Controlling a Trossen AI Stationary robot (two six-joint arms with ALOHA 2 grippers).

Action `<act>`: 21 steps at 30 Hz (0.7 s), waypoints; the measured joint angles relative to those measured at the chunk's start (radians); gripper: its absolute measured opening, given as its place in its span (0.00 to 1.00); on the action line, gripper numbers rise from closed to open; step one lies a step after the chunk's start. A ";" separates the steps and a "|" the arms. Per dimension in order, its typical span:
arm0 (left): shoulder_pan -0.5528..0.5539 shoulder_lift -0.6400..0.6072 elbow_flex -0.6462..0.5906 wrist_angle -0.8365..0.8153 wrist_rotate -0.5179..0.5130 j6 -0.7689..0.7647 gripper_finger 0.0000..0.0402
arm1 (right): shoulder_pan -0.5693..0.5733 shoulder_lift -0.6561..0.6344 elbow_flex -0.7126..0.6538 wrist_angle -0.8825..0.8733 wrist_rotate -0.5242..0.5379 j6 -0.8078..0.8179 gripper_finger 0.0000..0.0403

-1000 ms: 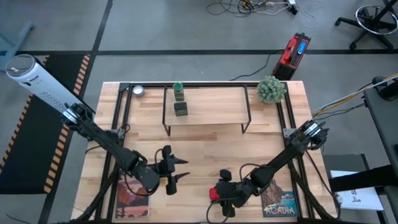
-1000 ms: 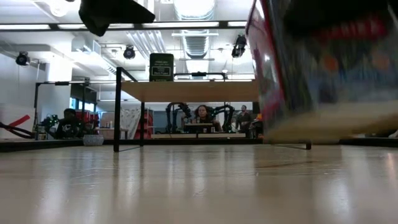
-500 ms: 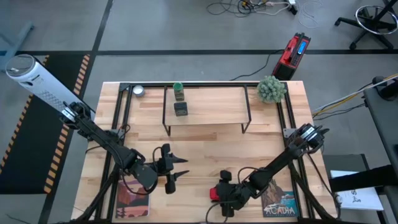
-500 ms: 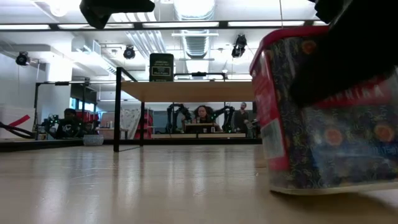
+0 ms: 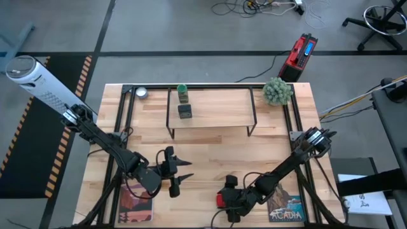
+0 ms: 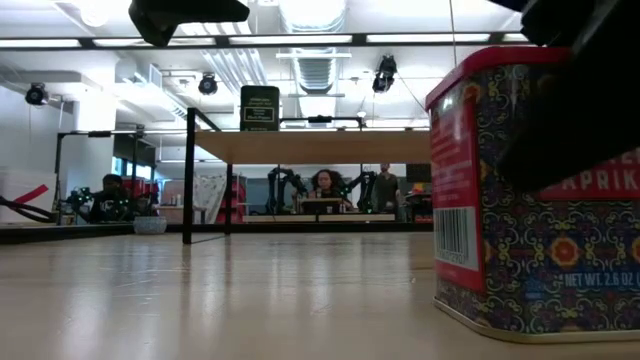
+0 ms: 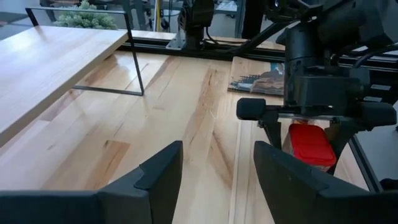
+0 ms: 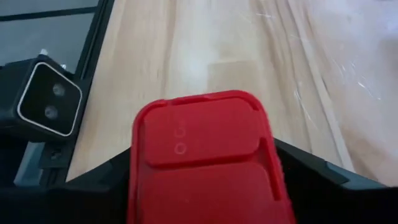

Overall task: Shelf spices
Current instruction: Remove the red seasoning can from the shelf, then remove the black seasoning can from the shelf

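Standing on pale wood table (image 5: 210, 149), red tin (image 6: 540, 195) btwn parted right hand (image 5: 222, 199); left hand (image 5: 180, 172) apart.

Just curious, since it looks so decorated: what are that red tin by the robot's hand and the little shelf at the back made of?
The red tin looks like printed sheet metal: glossy patterned walls, a barcode and a rolled bottom rim. Its red lid looks like smooth moulded plastic, though that is less sure. The shelf seems to be thin black metal rods carrying a pale wooden board with visible grain.
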 joint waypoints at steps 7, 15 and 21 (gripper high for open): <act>0.000 0.000 0.000 0.000 -0.001 0.000 0.50 | 0.000 -0.044 0.061 -0.089 0.001 -0.018 0.72; 0.000 -0.004 0.000 -0.018 -0.003 0.005 0.51 | 0.000 -0.129 0.081 -0.112 0.035 -0.083 0.70; 0.003 -0.052 0.000 -0.135 -0.070 -0.036 0.48 | -0.008 -0.199 0.079 -0.149 0.138 -0.199 0.71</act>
